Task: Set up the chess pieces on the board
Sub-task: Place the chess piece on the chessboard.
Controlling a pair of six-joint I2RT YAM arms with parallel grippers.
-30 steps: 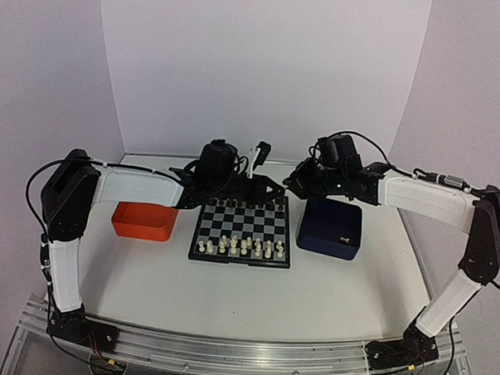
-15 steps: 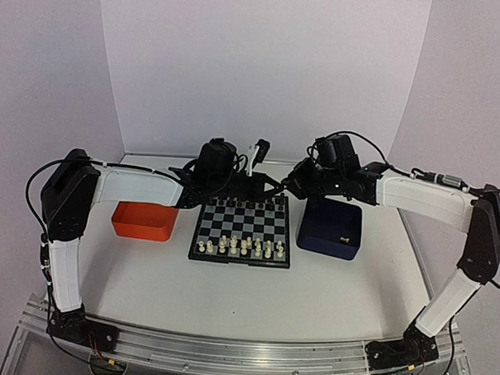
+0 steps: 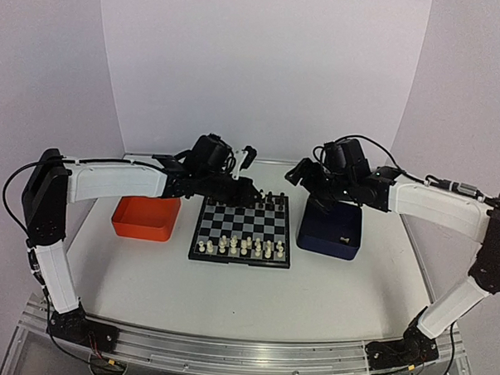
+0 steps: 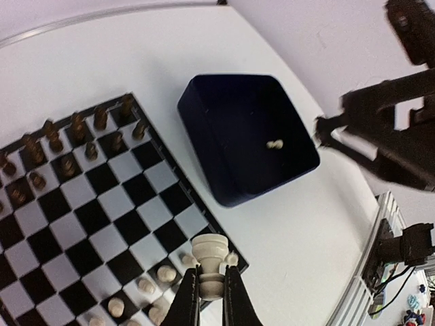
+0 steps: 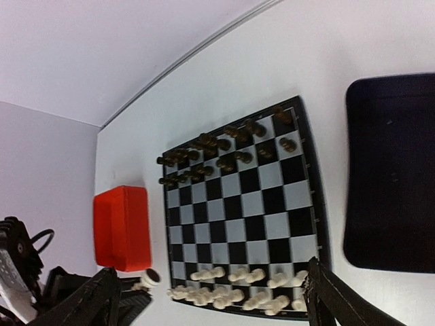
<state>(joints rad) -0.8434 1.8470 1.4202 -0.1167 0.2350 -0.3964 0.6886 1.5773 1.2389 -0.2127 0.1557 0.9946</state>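
Diffuse, even illumination from above. The white table (image 3: pixel 229 294) and backdrop (image 3: pixel 263 72) render bright with a faint violet cast, and shadows on them are soft and pale. The top view is mildly grainy. The wrist views show wide-angle bowing: the table's far edge curves, and the chess piece (image 4: pixel 209 265) nearest the lens looms oversized.

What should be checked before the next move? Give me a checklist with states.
1. Left gripper shut on a cream piece: ok.
2. Right gripper open and empty: ok.
3. Blue tray emptied: not ok, one loose piece lies inside.
4. Free cream-side square on the board: cannot tell.
5. Grippers apart from each other: ok.
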